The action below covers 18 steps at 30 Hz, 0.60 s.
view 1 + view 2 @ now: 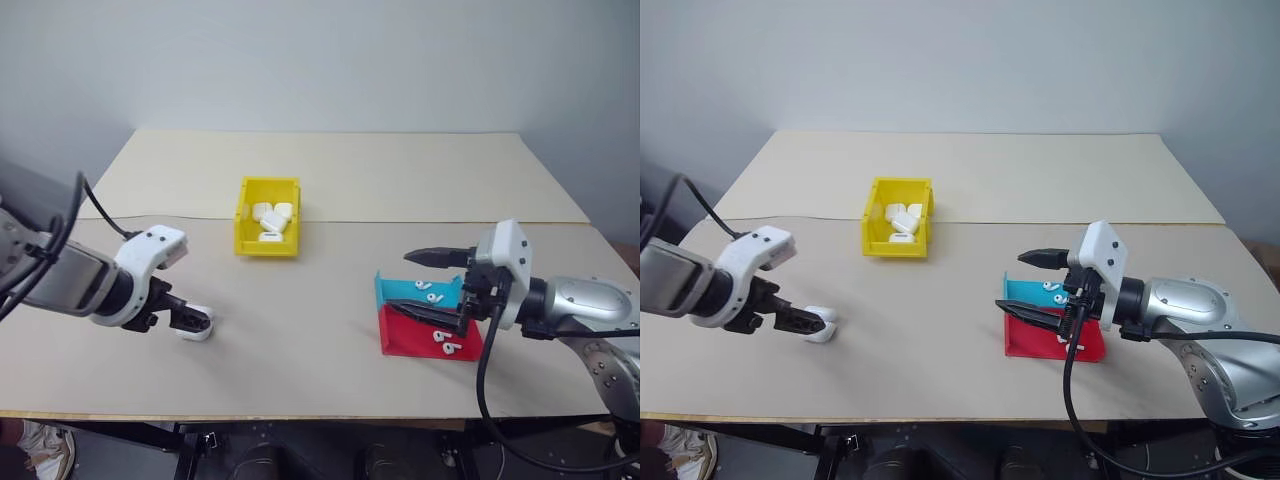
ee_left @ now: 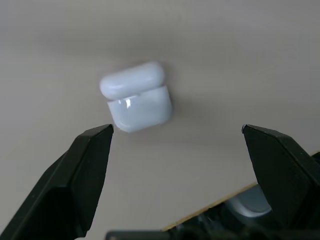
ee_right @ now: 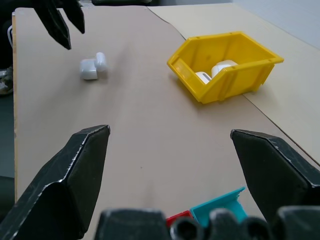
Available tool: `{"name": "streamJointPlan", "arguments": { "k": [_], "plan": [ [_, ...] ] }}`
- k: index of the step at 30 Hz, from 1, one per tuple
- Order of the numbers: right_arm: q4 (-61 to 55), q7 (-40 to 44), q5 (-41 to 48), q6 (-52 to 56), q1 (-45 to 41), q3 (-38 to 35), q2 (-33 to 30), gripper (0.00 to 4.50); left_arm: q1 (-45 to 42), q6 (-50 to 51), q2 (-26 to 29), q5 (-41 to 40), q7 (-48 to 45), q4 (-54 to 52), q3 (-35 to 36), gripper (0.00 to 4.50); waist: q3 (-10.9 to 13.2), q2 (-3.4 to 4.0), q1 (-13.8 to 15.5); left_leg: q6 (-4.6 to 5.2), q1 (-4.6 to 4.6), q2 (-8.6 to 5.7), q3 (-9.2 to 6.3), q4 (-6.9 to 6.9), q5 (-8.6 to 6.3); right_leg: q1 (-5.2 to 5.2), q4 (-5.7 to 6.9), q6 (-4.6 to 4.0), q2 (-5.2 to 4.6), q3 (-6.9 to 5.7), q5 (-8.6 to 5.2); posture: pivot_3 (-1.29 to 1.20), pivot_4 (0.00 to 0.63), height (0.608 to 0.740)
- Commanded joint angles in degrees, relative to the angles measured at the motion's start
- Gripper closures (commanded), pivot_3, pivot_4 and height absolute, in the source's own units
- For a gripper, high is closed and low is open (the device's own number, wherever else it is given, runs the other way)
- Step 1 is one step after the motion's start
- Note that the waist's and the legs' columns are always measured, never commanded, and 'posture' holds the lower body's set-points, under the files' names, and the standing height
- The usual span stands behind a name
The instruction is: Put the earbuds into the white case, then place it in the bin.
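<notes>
A white case (image 2: 136, 97) lies on the table at the left, its lid swung back from the body. My left gripper (image 1: 193, 321) points down just over it, open, with the case off to one side of the gap and nothing between the fingers (image 2: 87, 165). Tiny white earbuds (image 1: 428, 292) lie in the teal tray (image 1: 392, 290), and more earbuds (image 1: 446, 343) in the red tray (image 1: 405, 335). Above those trays my right gripper (image 1: 432, 287) hangs open and empty. The yellow bin (image 1: 248, 225) stands at the middle of the table with several white cases (image 1: 271, 218) inside.
The table's front edge (image 1: 300, 415) runs some way in front of the left gripper. A seam (image 1: 400, 221) crosses the tabletop beneath the bin. Bare tabletop lies between the white case and the trays.
</notes>
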Motion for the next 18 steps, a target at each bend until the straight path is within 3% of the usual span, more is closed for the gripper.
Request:
{"name": "streamJointPlan", "arguments": {
  "k": [1,11,18],
  "plan": [
    [-2.1,-0.82,0.36,-1.02,0.1,-0.39,0.53,0.01,-2.02,-2.79,-1.39,-1.28,5.17,2.32,-3.64,0.0,0.0,-0.01,0.09,0.0,0.0,-0.01,0.01,0.0,0.0,0.01,0.0,0.0,0.0,-0.01,0.0,0.0,0.15,0.74],
    [-4.26,-3.22,0.52,-0.34,0.34,0.47,1.47,0.01,-5.63,-2.43,-12.62,-1.28,15.48,15.64,-9.19,0.0,0.0,-0.06,0.09,-0.04,-0.06,-0.06,0.04,0.01,0.03,-0.01,-0.01,0.0,-0.04,-0.06,0.0,0.0,0.15,0.74],
    [-5.39,-4.33,1.11,0.14,1.38,0.21,1.32,0.01,-6.11,-1.62,-14.96,-1.28,21.65,18.31,-10.96,0.0,-0.01,-0.06,-0.06,-0.31,-0.06,-0.06,0.01,0.01,0.19,-0.02,-0.01,0.0,-0.05,-0.03,0.0,0.0,0.15,0.74]
  ]
}}
